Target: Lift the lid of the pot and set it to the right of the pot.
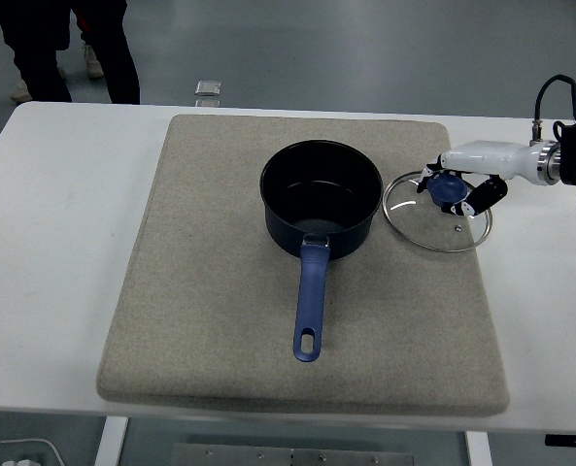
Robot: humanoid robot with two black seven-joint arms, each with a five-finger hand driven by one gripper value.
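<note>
The lid [439, 216], clear glass with a blue knob [448, 187], sits just right of the pot [321, 197], its rim close beside the pot wall; whether it is flat on the mat [200, 282] or a shade above it, I cannot tell. The right hand [459, 184] comes in from the right edge with its fingers curled round that knob, gripping it from the far side; a sensible hold, since the knob is the one part of the glass disc that gives the fingers purchase. By my reading the task is nearly done: the pot stands open, the lid is on the correct side, and what remains looks like settling it and letting go. Placing it on the mat rather than the bare table [54, 214] should keep the glass from sliding or clinking; its right rim is near the mat's edge, so a careless release might leave it tipped. The pot's blue handle [310, 301] points toward the near edge, well clear of the lid. Count: one pot, one lid, one mat, one robot hand in view; the left hand is out of view. A person's legs [64, 44] show at the top left, beyond the table.
</note>
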